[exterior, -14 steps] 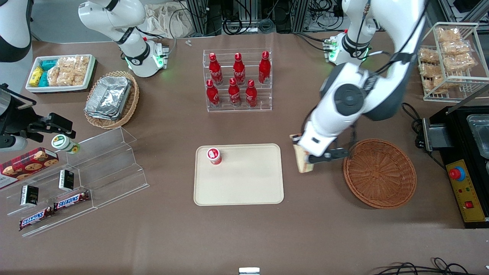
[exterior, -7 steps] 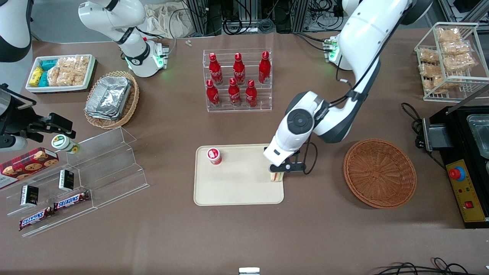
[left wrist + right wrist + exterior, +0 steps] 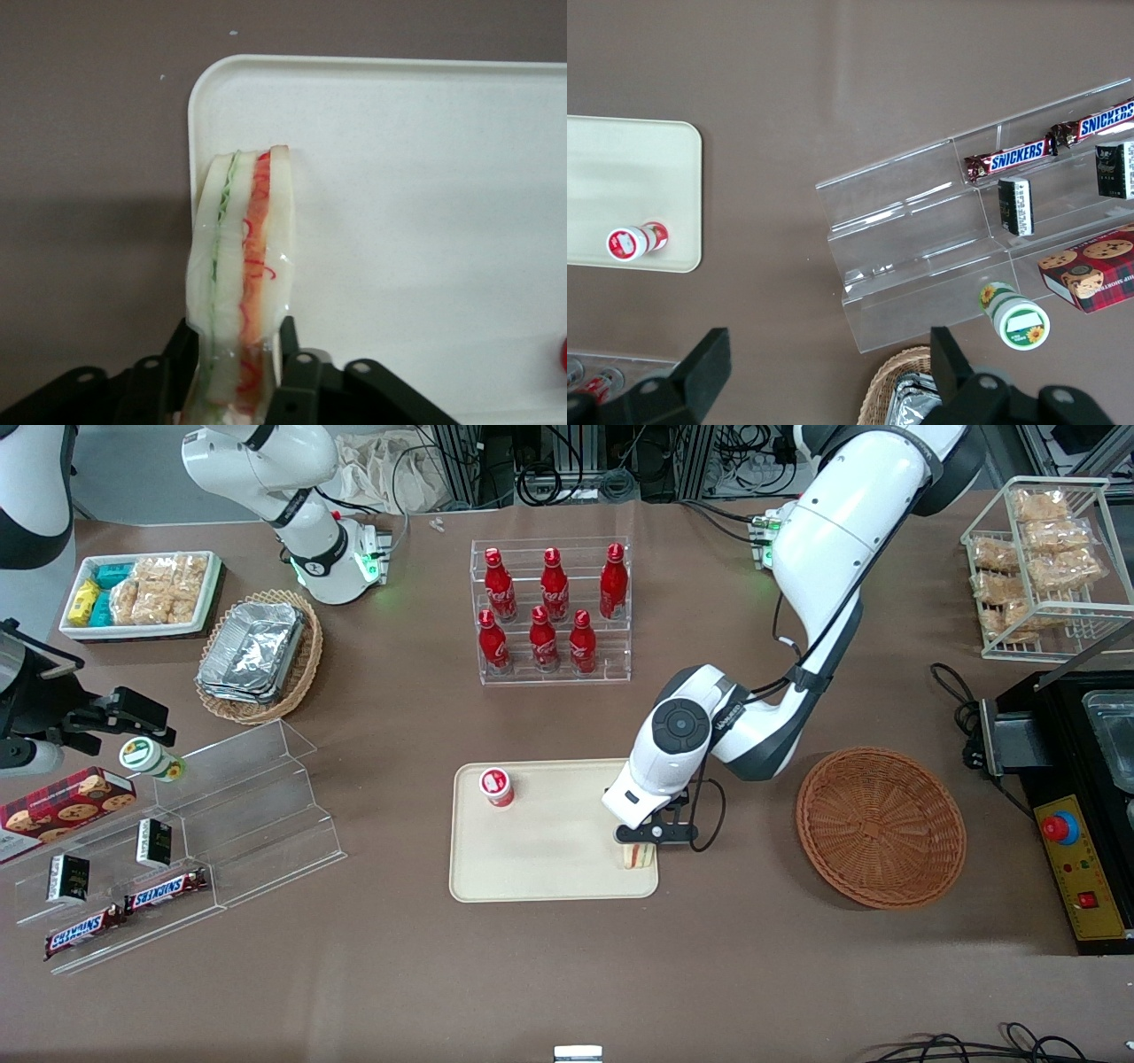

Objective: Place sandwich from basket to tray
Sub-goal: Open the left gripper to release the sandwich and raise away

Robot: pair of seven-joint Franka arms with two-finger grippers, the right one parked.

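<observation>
The sandwich (image 3: 638, 856) (image 3: 241, 266), a cream wedge with green and red-orange filling lines, is held upright in my gripper (image 3: 640, 841) (image 3: 237, 372), whose black fingers are shut on its sides. It hangs low over the cream tray (image 3: 549, 859) (image 3: 425, 177), at the tray's corner nearest the front camera on the working arm's side; whether it touches the tray I cannot tell. The round reddish-brown wicker basket (image 3: 880, 825) lies on the table toward the working arm's end, with nothing in it.
A small red-and-white capped cup (image 3: 497, 786) (image 3: 633, 242) stands on the tray toward the parked arm's end. A clear rack of red bottles (image 3: 551, 609) stands farther from the front camera. Clear acrylic shelves (image 3: 204, 824) with snack bars lie toward the parked arm's end.
My gripper carried the sandwich from beside the basket over to the tray's edge, then moved slightly nearer the front camera and lower over the tray's corner.
</observation>
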